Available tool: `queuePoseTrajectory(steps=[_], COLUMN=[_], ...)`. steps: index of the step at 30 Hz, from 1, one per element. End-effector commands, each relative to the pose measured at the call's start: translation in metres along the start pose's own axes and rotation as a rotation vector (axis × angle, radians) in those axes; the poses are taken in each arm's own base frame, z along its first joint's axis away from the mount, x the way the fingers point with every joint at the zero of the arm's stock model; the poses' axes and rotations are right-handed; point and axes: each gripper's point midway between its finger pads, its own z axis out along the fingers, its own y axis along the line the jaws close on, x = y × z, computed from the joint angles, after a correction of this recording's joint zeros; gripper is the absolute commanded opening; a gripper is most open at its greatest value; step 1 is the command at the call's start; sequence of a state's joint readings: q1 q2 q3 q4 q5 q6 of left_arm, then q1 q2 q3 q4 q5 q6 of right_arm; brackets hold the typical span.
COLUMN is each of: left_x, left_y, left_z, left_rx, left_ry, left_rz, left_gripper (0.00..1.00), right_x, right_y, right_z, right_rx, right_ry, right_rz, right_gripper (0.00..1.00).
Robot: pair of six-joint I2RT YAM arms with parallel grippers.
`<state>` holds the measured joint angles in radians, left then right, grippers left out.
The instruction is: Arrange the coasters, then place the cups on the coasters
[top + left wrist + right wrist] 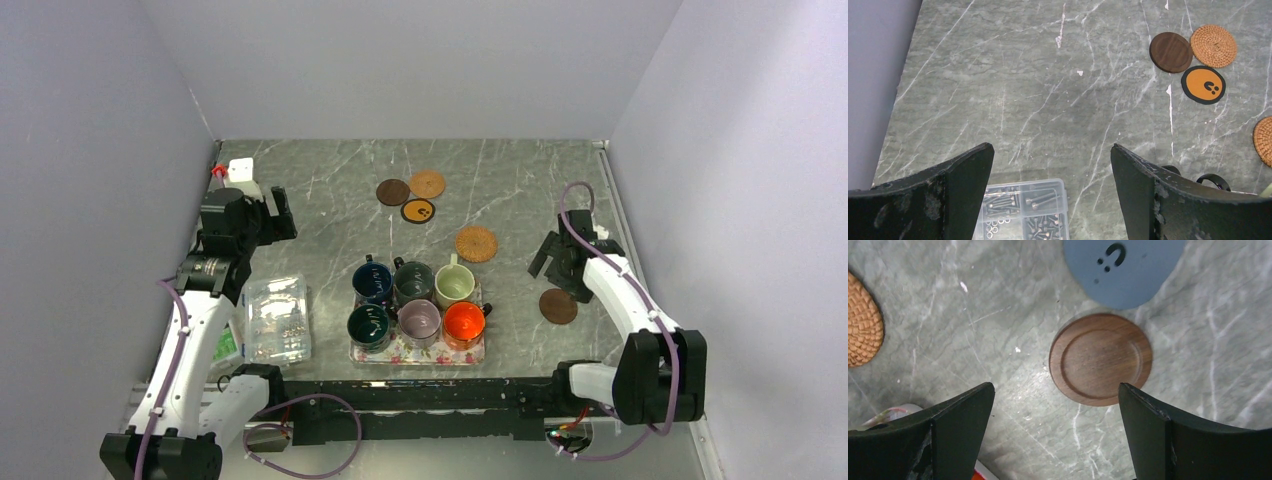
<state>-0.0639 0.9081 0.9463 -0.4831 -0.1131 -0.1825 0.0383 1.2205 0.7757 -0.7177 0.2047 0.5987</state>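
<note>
- Closest to the work: dark brown coaster [1100, 359], flat on the table [330, 180], to the right of the floral tray [400, 352] and just beside a blue-grey coaster [1123, 267] marked with a face.
- Further out: woven coaster [476, 243], alone behind the tray.
- At the back, a tight cluster of three: second brown coaster [392, 191], second woven coaster [427, 183] and black-and-orange coaster [418, 211].
- All six on the tray in two rows, none on a coaster: navy cup [372, 282], dark green cup [413, 282], cream-green cup [455, 285], second green cup [369, 325], mauve cup [419, 321], orange cup [464, 322].
- Step in hand, by judgement: arranging the coasters. Discs scattered, no neat layout yet, cups not begun.
- Next move, likely: lowering over the dark brown coaster, pinching its thin rim squarely, then carrying it towards the others. Low edge on smooth stone, so easy to slide or miss.
- Right gripper [1055, 387]: over the table with the dark brown coaster just ahead of the tips. Fingers spread wide, holding nothing, no contact visible.
- Left gripper [1052, 150]: raised over the left side of the table, above the clear box [1025, 210] of screws. Fingers spread wide, empty.
</note>
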Motion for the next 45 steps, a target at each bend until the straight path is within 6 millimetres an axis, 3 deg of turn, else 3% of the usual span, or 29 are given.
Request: queuePoseTrajectory(steps=[1,5,15,24,29,35,45], left_x=[-0.01,-0.01,-0.008,-0.005,-0.003,-0.002,-0.001], left_y=[-0.003,-0.002,-0.003,-0.004,-0.005,-0.004,-0.001], left_z=[-0.004,-0.004,0.001,0.005,0.007,0.008,0.009], left_rx=[0.019,0.012,0.016,0.019,0.022,0.018,0.002], left_ry=[-0.044,-0.045,-0.033,-0.018,-0.011,-0.006,-0.001], left_rz=[-0.02,-0.019,-0.015,-0.013,-0.014,-0.012,-0.011], left_gripper=[0.94,0.94,0.94,0.94,0.94,0.94,0.94], right_x=[0.009,0.019,0.029,0.044,0.05,0.039,0.005], right_y=[0.019,0.031,0.029,0.06,0.069,0.093,0.118], right_z=[0.006,0.015,0.029,0.031,0.032,0.03,0.05], right_rx=[-0.093,-0.153,-0.155,-0.347,-0.412,-0.516,-0.525], right_ry=[0.052,0.11,0.124,0.188,0.204,0.153,0.058], right_rz=[0.049,0.024,-0.005,-0.049,-0.049,-0.042,-0.085], right_gripper=[0.99,0.98,0.9,0.72,0.69,0.68,0.67])
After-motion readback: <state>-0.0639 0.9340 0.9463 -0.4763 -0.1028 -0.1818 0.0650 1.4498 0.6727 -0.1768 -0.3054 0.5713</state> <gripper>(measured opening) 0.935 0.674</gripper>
